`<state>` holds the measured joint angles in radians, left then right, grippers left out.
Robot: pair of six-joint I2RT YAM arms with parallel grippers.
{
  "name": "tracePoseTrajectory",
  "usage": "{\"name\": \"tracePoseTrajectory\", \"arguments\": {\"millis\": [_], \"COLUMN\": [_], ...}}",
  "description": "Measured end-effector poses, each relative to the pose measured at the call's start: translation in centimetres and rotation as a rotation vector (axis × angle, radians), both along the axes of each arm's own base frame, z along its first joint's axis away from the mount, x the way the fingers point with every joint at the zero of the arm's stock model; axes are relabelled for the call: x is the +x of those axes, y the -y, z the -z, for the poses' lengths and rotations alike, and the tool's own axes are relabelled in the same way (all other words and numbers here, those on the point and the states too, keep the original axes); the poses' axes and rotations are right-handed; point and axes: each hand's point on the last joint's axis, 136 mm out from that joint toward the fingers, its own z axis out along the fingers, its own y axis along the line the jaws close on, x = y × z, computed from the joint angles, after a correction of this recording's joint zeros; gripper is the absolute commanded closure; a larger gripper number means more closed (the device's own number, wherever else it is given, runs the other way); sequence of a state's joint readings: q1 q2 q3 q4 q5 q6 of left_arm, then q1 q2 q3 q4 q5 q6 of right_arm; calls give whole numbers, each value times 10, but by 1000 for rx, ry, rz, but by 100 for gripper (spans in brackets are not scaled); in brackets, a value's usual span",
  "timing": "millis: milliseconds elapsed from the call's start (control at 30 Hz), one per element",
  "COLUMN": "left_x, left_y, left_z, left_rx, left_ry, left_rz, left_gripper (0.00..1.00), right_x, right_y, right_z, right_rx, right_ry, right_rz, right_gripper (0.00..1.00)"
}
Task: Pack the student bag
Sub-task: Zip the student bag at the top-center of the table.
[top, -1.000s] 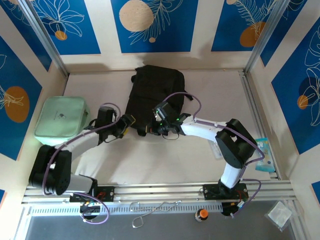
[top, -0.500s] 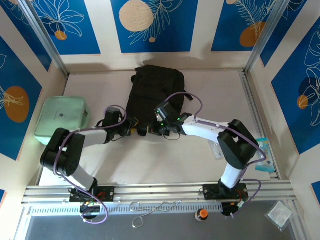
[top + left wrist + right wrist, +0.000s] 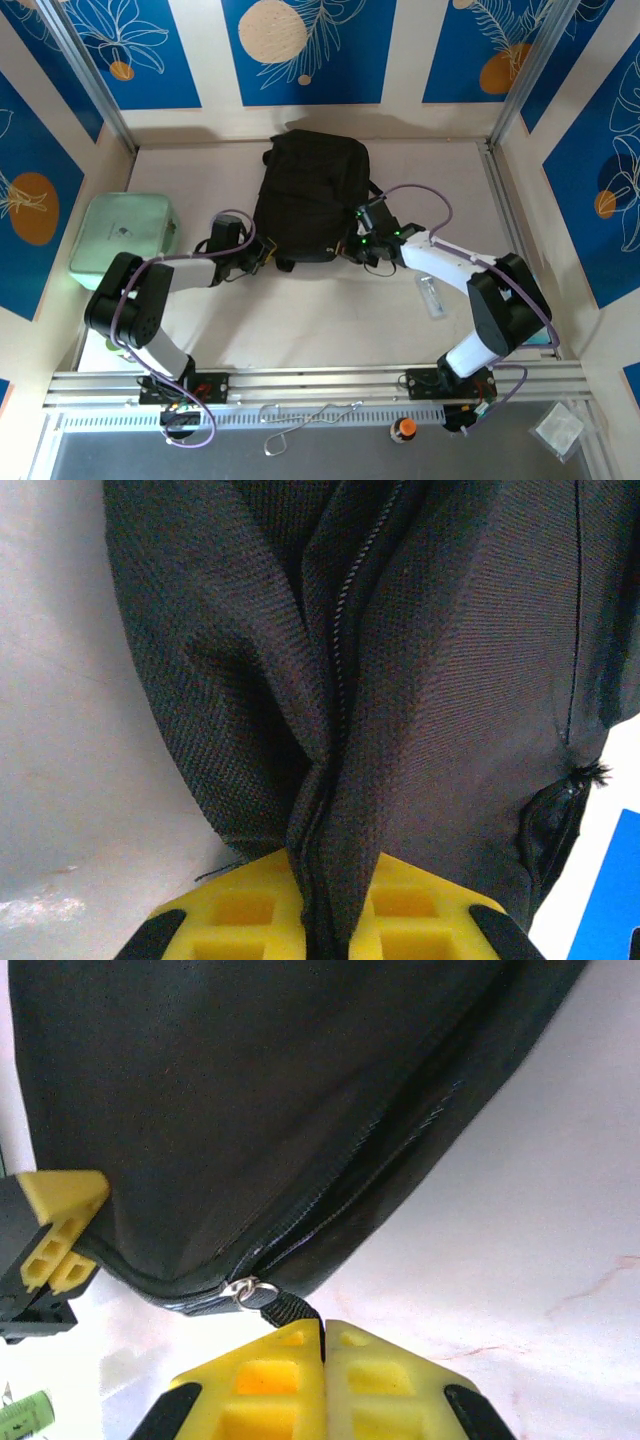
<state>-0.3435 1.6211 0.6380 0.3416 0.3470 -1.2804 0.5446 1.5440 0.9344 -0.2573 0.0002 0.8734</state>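
Because the student bag [image 3: 310,190] is soft black fabric that sags and bunches wherever it is pinched, I'd judge it light but floppy, with nothing stiff to push against. Nearest the bases, the left gripper [image 3: 325,935] has its yellow fingers [image 3: 245,918] pressed together on a fold of cloth at the bag's near left corner, and the zip [image 3: 345,655] runs up out of the pinch. Along the same near edge, toward the right corner, the right gripper [image 3: 322,1360] is closed on the short webbing pull tab [image 3: 287,1310] that hangs from the slider ring [image 3: 250,1288]. Those look the sensible holds: bunched cloth on one side as an anchor and the tab on the other, since the flat weave would likely slip or stretch under a loose grip. The bag lies flat on the table [image 3: 330,310], from the middle toward the far wall, with a mint-green case [image 3: 125,235] well apart on its left.
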Motion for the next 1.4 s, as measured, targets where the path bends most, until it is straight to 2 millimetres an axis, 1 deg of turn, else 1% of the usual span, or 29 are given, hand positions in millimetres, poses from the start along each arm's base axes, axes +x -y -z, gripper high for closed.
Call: {"name": "tracePoseTrajectory", "arguments": {"millis": [100, 300, 400, 533, 633, 767, 833, 1067, 1300, 1333, 1367, 1400], "left_x": [0, -2, -9, -19, -26, -37, -43, -66, -86, -89, -93, -97], "left_y": [0, -2, -5, -8, -10, -13, -15, -22, -30, -32, -35, -39], "left_z": [0, -2, -4, -9, -8, -6, -6, -7, -15, -18, -21, -24], "left_rx": [22, 101, 141, 178, 200, 229, 244, 280, 310, 316, 328, 345], "left_ry": [8, 29, 35, 45, 48, 46, 48, 43, 39, 38, 39, 43], "left_rz": [21, 94, 130, 173, 204, 251, 273, 324, 356, 354, 353, 357], "left_gripper": [100, 100, 100, 100, 100, 100, 100, 100, 99, 88, 74, 59], "right_x": [4, 12, 19, 34, 45, 57, 63, 71, 61, 58, 53, 48], "right_y": [8, 17, 27, 45, 52, 54, 54, 56, 53, 52, 52, 51], "right_z": [-4, -13, -15, -13, -16, -22, -22, -11, -8, -8, -7, -7], "right_rx": [-3, -24, -53, -119, -162, -199, -215, -260, -275, -267, -257, -246], "right_ry": [12, 14, 0, -28, -33, -30, -30, -61, -86, -85, -87, -83], "right_rz": [10, 27, 61, 125, 155, 172, 178, 195, 190, 184, 173, 159], "right_gripper": [100, 100, 100, 100, 100, 100, 100, 100, 100, 100, 100, 96]}}
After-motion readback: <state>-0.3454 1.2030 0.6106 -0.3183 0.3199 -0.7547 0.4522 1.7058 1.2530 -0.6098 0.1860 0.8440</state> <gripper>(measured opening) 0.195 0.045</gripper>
